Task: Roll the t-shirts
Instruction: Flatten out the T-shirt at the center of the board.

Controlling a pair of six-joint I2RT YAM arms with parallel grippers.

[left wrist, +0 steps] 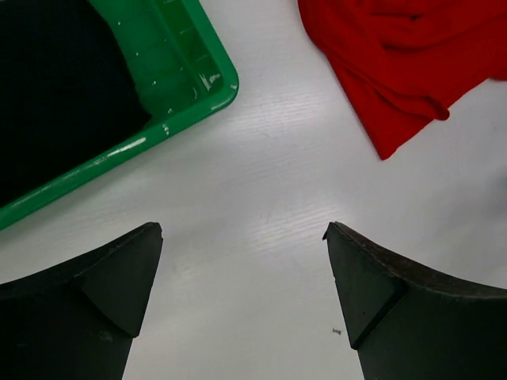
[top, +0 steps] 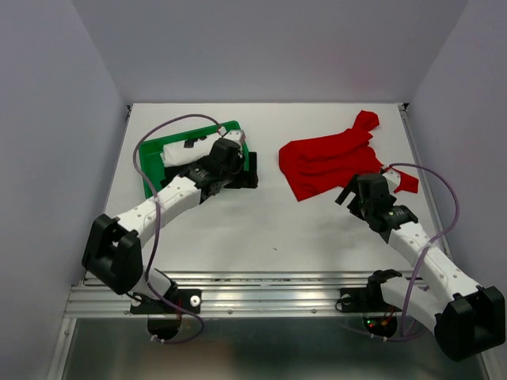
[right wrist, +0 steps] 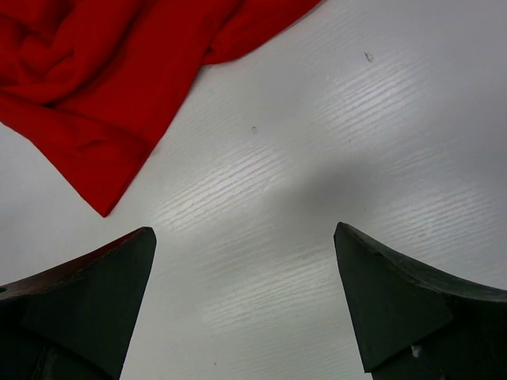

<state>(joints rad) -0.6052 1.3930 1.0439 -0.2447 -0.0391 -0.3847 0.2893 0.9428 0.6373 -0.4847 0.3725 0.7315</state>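
The left arm point(top: 162, 206) and right arm point(top: 424, 253) have white shells between black joint housings, and a mauve cable point(top: 139, 146) trails along each. On the left gripper point(left wrist: 243, 229) and right gripper point(right wrist: 245, 229), the fingers point(left wrist: 95, 301) are matte black wedges

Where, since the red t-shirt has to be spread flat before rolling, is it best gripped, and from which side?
Grip the red t-shirt at its pointed near corner. The shirt lies crumpled, but that corner looks thin and flat on the table, free of folds. The open right gripper hovers close by. It should probably come down from the near side and pinch only the edge.
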